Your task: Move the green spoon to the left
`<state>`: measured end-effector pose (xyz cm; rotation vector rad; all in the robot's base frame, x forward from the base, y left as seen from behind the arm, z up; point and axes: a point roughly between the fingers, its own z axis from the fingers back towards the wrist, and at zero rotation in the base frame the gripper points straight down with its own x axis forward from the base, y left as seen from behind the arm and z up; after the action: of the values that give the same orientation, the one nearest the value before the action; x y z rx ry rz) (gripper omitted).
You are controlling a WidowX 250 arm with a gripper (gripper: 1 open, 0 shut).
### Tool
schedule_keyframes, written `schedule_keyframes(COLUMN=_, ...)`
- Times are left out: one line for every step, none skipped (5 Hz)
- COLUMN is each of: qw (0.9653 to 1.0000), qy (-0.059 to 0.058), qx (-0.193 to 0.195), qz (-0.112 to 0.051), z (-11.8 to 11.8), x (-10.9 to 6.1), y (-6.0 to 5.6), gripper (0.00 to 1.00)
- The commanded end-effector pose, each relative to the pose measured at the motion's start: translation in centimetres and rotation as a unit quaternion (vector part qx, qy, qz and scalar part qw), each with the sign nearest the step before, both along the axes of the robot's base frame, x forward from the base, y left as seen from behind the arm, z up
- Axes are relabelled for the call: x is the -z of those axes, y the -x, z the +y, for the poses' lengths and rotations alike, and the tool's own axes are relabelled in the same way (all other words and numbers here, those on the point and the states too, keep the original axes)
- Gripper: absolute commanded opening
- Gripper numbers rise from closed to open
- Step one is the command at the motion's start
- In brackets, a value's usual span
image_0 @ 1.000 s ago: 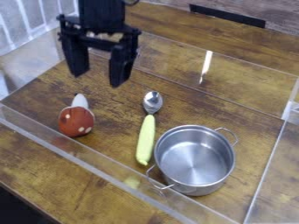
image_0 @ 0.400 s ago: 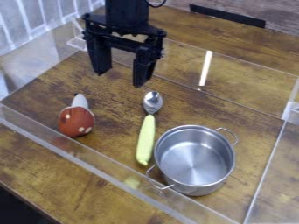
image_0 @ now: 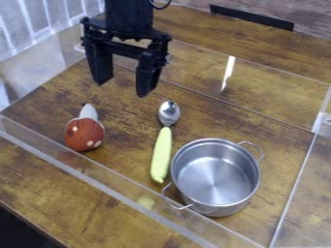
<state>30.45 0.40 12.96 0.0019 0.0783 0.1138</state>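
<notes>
Gripper (image_0: 123, 79) open above table — green spoon (image_0: 162, 143) untouched.

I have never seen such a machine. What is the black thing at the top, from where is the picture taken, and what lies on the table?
The black thing is the gripper of a robot arm: two fingers that point down and stand open. It holds nothing and hangs above the wooden table. The single picture is taken from the front, looking down at an angle. On the table lie the green spoon, with a pale green handle and a silver bowl, a shiny steel pot close beside it on the right, and a red-brown toy with a white stem on the left. Clear plastic walls surround the table.
</notes>
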Motion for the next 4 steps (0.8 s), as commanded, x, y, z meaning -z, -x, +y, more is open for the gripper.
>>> schedule_keyframes(qw=0.9993, qy=0.002, qx=-0.035, qz=-0.01, z=0.0, x=-0.6, y=0.2, gripper=1.0)
schedule_keyframes(qw=0.9996, qy=0.002, qx=-0.028, qz=-0.002, z=-0.3, x=0.0, y=-0.3, gripper=1.0)
schedule_keyframes(qw=0.9998, qy=0.01, qx=-0.007, qz=-0.016, z=-0.5, x=-1.3, y=-1.9, gripper=1.0)
schedule_keyframes(qw=0.9986, qy=0.02, qx=0.027, qz=-0.04, z=-1.6, x=-2.2, y=-4.2, gripper=1.0)
